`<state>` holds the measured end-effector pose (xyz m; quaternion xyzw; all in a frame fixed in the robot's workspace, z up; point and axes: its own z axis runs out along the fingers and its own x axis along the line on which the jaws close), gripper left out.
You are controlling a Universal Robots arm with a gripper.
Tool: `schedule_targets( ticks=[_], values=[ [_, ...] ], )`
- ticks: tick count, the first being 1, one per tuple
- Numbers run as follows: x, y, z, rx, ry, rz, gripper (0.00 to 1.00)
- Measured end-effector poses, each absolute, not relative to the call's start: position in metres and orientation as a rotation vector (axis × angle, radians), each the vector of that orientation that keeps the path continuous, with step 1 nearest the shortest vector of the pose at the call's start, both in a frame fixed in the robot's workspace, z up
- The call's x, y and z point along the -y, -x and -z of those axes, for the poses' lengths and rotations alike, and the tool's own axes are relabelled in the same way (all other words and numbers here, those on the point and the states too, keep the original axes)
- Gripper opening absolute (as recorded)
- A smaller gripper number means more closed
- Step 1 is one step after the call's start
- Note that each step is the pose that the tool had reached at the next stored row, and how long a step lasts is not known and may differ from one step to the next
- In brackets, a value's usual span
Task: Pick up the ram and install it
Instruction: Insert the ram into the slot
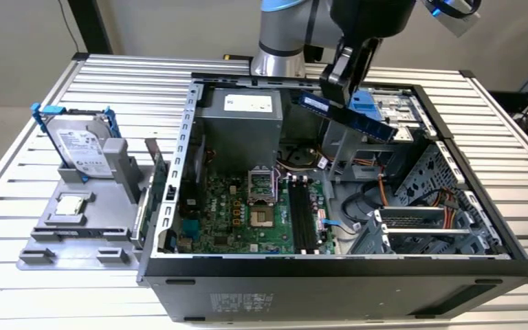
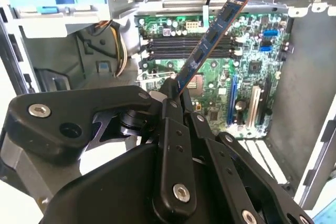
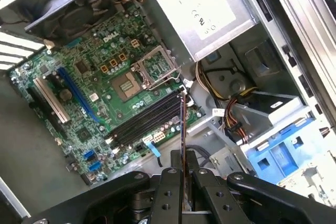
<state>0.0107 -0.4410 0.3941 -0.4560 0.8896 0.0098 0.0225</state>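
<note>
The ram (image 1: pixel 348 117) is a long dark board with black chips. It hangs tilted in the air above the open computer case (image 1: pixel 337 265), over its far right part in the exterior view. My gripper (image 1: pixel 337 93) is shut on it near its middle. In the second wrist view the ram (image 2: pixel 210 38) sticks out from my gripper (image 2: pixel 175 92) toward the green motherboard. In the first wrist view the ram (image 3: pixel 182 129) shows edge-on between my black fingers (image 3: pixel 169 182). The black memory slots (image 1: pixel 302 218) (image 2: pixel 184 43) (image 3: pixel 147 121) lie below, apart from the stick.
A grey fixture (image 1: pixel 71 234) on the exterior view's left holds a silver hard drive with blue bracket (image 1: pixel 85 148) and a small square chip (image 1: pixel 69 205). Inside the case are the power supply (image 1: pixel 241 120), the processor socket (image 1: pixel 259 199), cables and a blue drive bay (image 1: pixel 367 110).
</note>
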Motion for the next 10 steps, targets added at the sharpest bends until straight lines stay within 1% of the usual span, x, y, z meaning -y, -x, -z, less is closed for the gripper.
schedule_targets(
  ticks=[10],
  values=[
    [0.441,-0.0107,-0.3941,-2.85,1.207,-0.025,0.0]
  ],
)
